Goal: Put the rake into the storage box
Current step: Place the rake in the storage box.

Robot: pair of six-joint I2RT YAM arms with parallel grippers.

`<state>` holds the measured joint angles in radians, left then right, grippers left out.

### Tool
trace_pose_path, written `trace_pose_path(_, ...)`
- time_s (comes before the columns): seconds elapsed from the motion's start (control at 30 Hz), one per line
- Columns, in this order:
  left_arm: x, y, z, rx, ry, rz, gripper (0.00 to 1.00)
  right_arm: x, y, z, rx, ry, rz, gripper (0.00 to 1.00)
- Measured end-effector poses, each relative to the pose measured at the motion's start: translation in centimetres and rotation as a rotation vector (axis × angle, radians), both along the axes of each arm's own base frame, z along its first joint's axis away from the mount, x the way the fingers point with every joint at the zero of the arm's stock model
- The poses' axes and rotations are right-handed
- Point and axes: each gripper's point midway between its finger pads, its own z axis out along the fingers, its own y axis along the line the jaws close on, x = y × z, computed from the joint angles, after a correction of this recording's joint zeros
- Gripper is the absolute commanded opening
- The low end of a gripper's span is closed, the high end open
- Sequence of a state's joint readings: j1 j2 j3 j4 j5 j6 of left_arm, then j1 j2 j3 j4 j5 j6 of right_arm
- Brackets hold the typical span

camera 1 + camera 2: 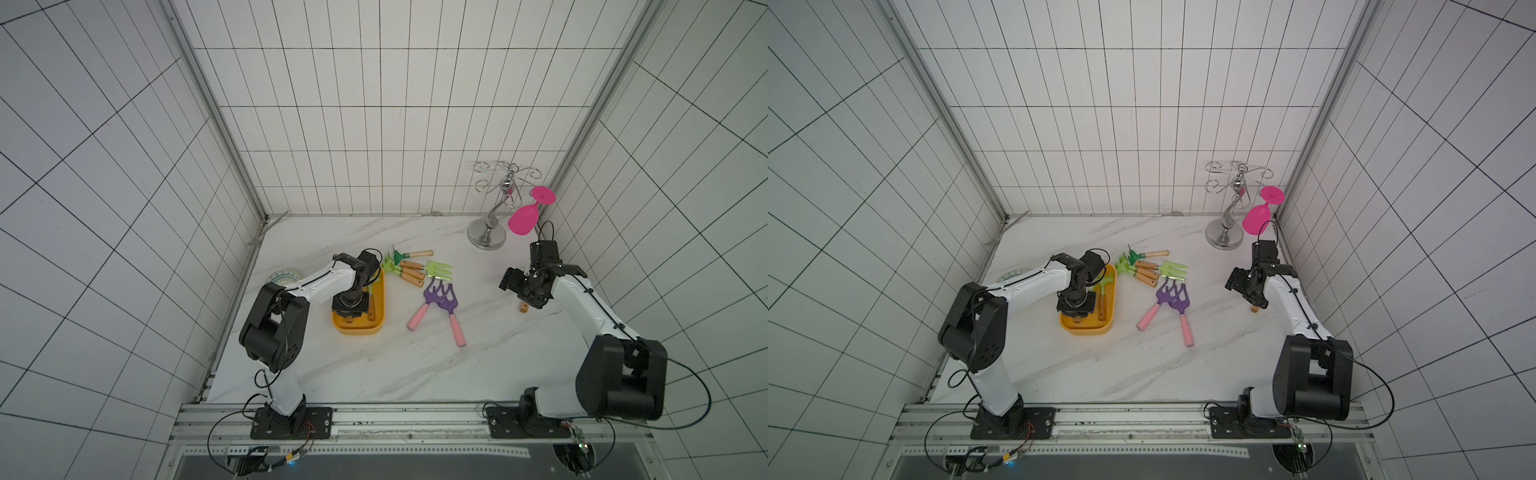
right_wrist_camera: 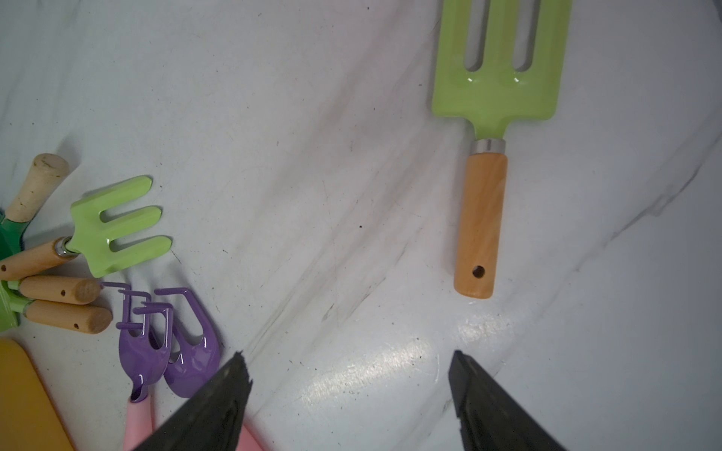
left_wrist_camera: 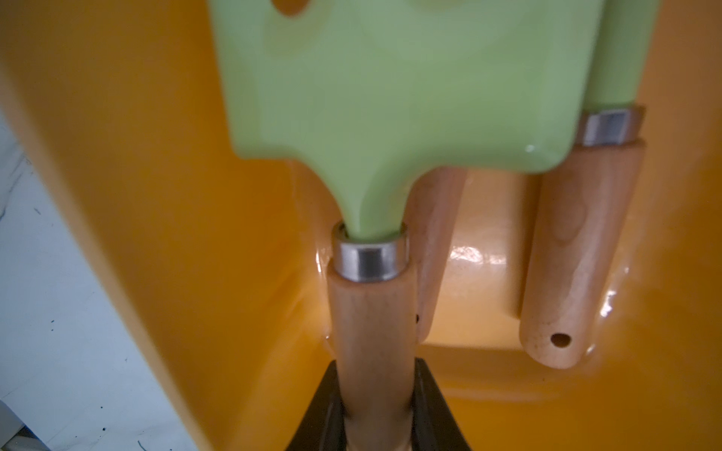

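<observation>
Left fingers (image 3: 332, 425) shut tight on the wooden handle of a pale green rake (image 3: 390, 109), low on the handle, inside the yellow-orange storage box (image 1: 376, 330) on the left part of the bench (image 1: 374, 374). Long axis of the rake along the length of the box: head toward the far end, handle end toward the near end, showing in both top views as a small wooden stub under the wrist. Head hidden beneath the left arm in the top views; tines cut off by the frame edge in the left wrist view. Unclear whether resting on the box floor or held just above it. Beside it in the box a second rake (image 1: 1102, 299), same way round, head partly covered by the held one; between the two another wooden handle, mostly hidden, owner not to be made out. Right fingers (image 2: 218, 394) spread wide, holding nothing, poised over bare bench near a loose rake (image 2: 482, 218) lying flat, well apart from the rest; in the top views only its handle tip showing from under the right wrist. Outside the box, close to its far right corner, a pile of green tools (image 1: 409, 270), and nearer, two purple forks (image 1: 440, 303) with pink handles
</observation>
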<state>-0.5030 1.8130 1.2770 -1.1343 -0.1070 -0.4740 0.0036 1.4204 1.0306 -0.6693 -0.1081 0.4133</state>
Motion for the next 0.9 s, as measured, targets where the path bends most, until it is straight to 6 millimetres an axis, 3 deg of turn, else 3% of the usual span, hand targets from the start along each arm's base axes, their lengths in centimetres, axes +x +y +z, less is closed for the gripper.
trace_pose_path(0.33, 0.3, 0.0, 0.1, 0.008, 0.008, 0.052, 0.25, 0.0, -1.2, -0.3, 0.01, -0.002, -0.034, 0.83)
trace_pose_path(0.6, 0.5, 0.3, 1.5, -0.04, -0.043, 0.166, 0.26, 0.1, -1.1, -0.3, 0.016, -0.005, -0.034, 0.83)
trace_pose_path(0.77, 0.1, 0.2, 2.5, -0.077, -0.065, 0.208, 0.26, -0.2, -1.1, -0.7, 0.016, 0.004, -0.034, 0.84)
trace_pose_path(0.9, -0.8, 0.2, 2.0, -0.087, -0.044, 0.229, 0.27, -0.3, -1.1, -0.8, 0.016, 0.008, -0.034, 0.83)
